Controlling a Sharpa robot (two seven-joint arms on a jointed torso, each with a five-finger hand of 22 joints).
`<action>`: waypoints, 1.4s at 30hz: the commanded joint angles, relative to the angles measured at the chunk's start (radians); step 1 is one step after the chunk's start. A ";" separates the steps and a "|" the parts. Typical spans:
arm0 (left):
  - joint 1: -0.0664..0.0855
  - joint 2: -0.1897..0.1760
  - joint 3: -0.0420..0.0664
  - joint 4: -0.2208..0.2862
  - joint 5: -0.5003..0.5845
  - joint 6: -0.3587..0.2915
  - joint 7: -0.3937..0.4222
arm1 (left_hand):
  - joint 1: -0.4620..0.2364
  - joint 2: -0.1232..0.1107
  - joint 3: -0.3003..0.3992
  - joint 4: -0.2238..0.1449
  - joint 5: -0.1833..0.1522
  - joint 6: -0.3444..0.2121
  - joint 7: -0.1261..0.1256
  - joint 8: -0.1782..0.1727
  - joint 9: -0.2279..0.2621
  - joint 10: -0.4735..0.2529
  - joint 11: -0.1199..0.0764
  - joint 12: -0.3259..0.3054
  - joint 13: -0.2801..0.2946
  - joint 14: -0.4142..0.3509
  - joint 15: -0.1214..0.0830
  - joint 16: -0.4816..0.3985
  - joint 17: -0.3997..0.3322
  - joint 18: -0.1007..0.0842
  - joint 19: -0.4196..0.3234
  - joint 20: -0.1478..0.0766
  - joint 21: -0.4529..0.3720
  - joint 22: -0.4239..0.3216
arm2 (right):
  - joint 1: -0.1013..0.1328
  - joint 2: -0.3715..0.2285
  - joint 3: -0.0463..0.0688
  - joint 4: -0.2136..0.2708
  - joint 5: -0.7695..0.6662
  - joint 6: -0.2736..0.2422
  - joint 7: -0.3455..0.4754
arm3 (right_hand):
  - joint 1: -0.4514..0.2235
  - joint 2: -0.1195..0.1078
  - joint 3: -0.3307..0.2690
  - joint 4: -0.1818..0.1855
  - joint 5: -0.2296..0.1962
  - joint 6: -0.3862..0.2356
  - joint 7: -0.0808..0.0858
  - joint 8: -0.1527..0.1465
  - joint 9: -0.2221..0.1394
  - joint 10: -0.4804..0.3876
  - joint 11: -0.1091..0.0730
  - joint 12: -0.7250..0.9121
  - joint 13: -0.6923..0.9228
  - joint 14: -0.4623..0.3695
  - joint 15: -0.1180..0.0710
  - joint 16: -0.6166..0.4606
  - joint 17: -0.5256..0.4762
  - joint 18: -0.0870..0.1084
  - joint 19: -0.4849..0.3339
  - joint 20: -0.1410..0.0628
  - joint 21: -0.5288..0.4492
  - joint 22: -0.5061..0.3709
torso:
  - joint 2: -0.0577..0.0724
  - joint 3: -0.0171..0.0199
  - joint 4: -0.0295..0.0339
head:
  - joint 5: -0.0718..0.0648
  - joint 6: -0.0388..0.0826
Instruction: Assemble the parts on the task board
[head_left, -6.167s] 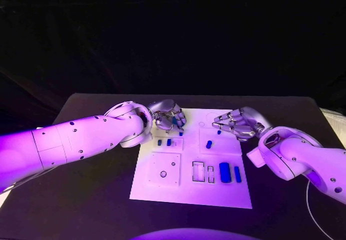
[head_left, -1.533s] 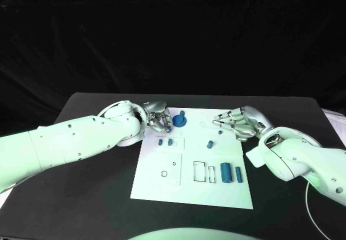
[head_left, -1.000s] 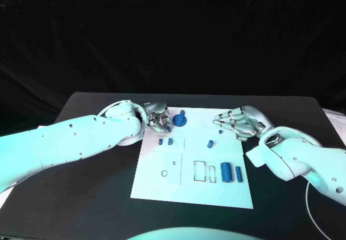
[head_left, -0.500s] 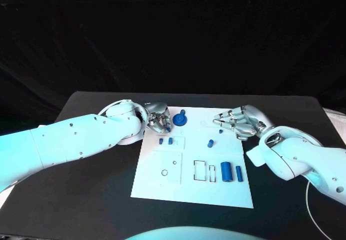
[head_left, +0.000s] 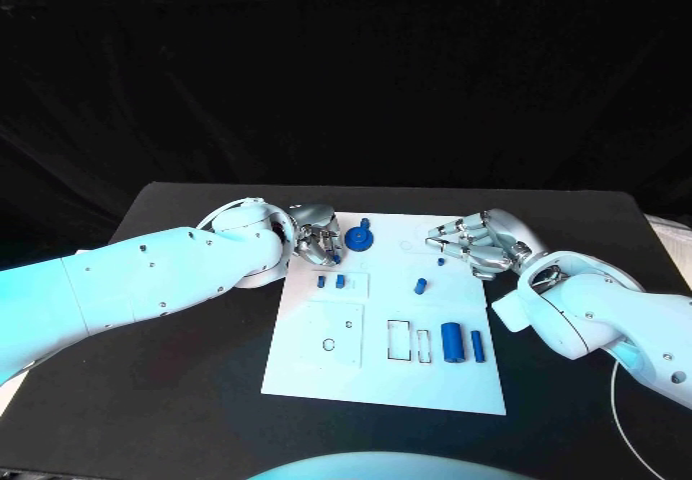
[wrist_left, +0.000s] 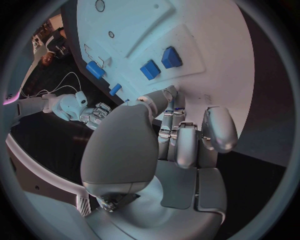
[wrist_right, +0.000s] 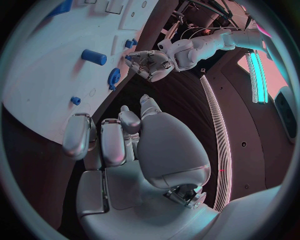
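1. since the earliest frame, the left robot hand (head_left: 317, 241) has drawn back from over the task board (head_left: 387, 380) to its far left corner, uncovering a round blue gear-like part (head_left: 359, 238) that stands on the board at about 3 o'clock from that hand.
2. over the last second and a half, both hands have barely shifted; the left hand's fingers are curled in, and a small blue part shows at their tips, so it reads as clenched on that part.
3. the right robot hand (head_left: 480, 243) hovers at the far right corner of the board, fingers folded in, clenched on nothing.
4. a small blue peg (head_left: 440, 264) sits at roughly 7 o'clock from the right hand, and a short blue cylinder (head_left: 418, 286) lies nearer the robot.
5. two small blue blocks (head_left: 330, 282) sit side by side at about 6 o'clock from the left hand.
6. a larger blue cylinder (head_left: 451, 342) and a thin blue bar (head_left: 476, 346) lie beside two empty rectangular slots (head_left: 408, 342) at the near right of the board.
7. judgement: the gear looks placed, and several parts are not yet seated; the black bench (head_left: 188, 400) carries the board.
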 joint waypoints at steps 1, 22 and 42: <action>-0.003 0.004 -0.003 -0.003 0.007 0.027 -0.001 | -0.013 0.003 -0.007 0.000 0.006 0.002 0.000 -0.001 -0.002 0.003 0.002 -0.009 -0.001 0.036 -0.007 -0.001 0.002 -0.014 -0.001 -0.004 -0.004 0.039 | -0.001 0.001 0.000 0.000 -0.002 0.010 0.011 | 0.002 0.006 -0.004 -0.001 0.004 -0.006 -0.002 0.001 0.000 -0.003 0.001 0.001 0.001 0.021 0.001 -0.004 0.000 0.018 -0.007 0.000 -0.004 -0.002 | 0.000 0.0003 -0.0009 | 0.001 -0.001; -0.005 0.006 -0.004 -0.003 0.007 0.024 -0.016 | -0.031 -0.004 -0.004 -0.007 0.008 -0.050 0.020 -0.038 -0.021 -0.053 0.026 -0.059 -0.015 0.034 0.011 -0.002 -0.005 -0.015 -0.005 0.008 -0.012 0.039 | -0.002 0.001 0.000 -0.001 0.001 0.009 0.013 | 0.002 0.007 -0.004 -0.001 0.004 -0.006 -0.002 0.001 0.000 -0.003 0.001 0.000 0.000 0.021 0.001 -0.006 -0.002 0.019 -0.008 0.000 -0.006 -0.004 | 0.000 -0.0004 -0.0008 | 0.001 -0.003; -0.005 0.002 -0.004 -0.008 0.012 0.012 -0.032 | -0.056 -0.034 0.001 -0.006 0.008 -0.172 0.036 -0.045 -0.061 -0.109 0.046 -0.090 -0.035 0.025 0.029 -0.008 -0.029 -0.007 -0.019 0.025 -0.058 0.021 | -0.003 0.001 0.000 -0.003 0.002 0.008 0.013 | 0.002 0.008 -0.004 -0.001 0.004 -0.006 -0.002 0.001 0.000 -0.004 0.001 -0.002 -0.002 0.020 0.001 -0.007 -0.004 0.019 -0.009 0.000 -0.007 -0.006 | -0.001 0.0002 -0.0008 | 0.000 -0.003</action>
